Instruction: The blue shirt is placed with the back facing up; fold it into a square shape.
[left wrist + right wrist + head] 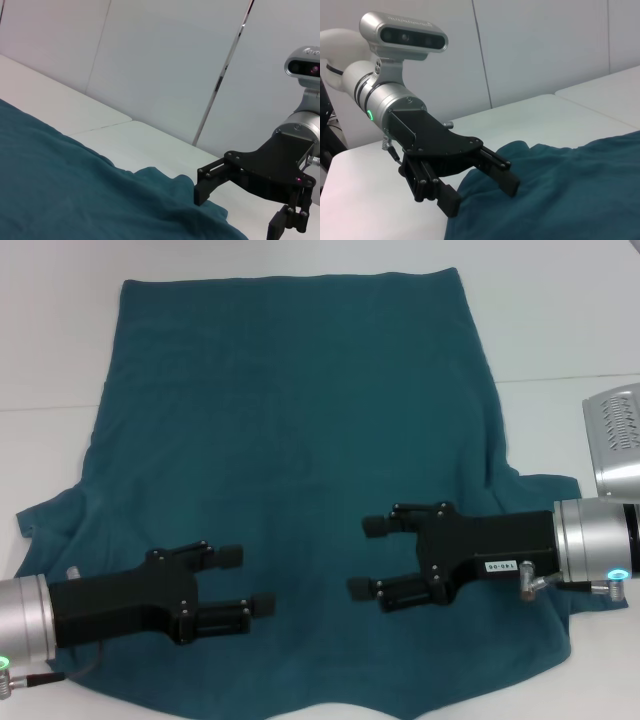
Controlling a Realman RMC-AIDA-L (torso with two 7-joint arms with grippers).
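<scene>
Teal blue shirt (290, 440) flat | left gripper (252, 582), right gripper (363, 558) above its near part | jaws apart

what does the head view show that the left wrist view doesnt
Only the head view shows the whole blue shirt spread flat, plain side up, with the left gripper open above its near left part, and the silver perforated back of the right arm's wrist camera at the right edge.

The left wrist view shows the white wall panels behind the table and the camera mounted on the right arm's wrist.

Both show the shirt on the white table and the right gripper, open, over the shirt's right side.
</scene>
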